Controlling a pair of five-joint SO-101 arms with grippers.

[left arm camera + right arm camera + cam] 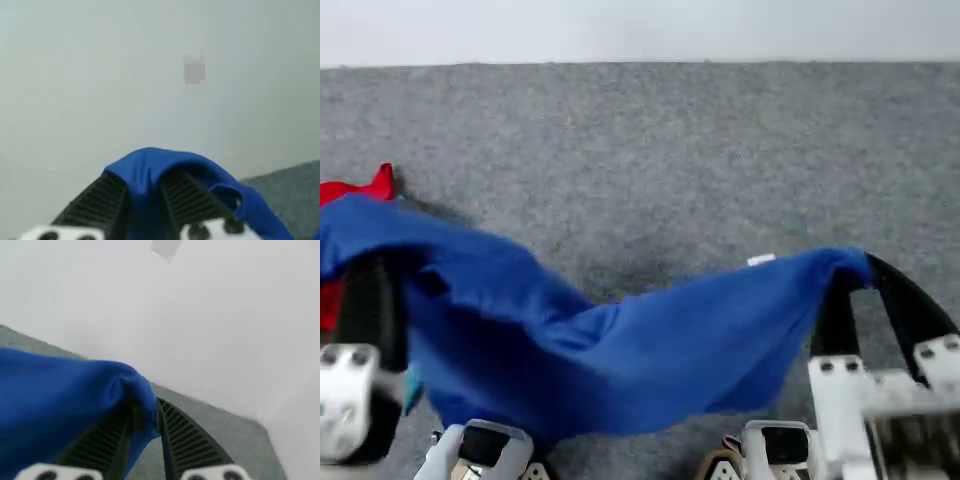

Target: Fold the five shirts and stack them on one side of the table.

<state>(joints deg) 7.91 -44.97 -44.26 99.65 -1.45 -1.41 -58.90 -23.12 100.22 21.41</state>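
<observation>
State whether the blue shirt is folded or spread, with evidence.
Spread, not folded: the left gripper and right gripper each pinch one end, and the blue shirt sags between them over the table.

a: where's the high camera?
b: above the arms, looking down and out across the grey table (670, 150) to the white wall (640, 30).
a: and the wrist ones?
b: low, tilted up at that wall, tight on the blue shirt (620, 350), which all three share.

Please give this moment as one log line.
left gripper: shut on blue shirt | right gripper: same | shirt hangs between them | red cloth on table
</observation>
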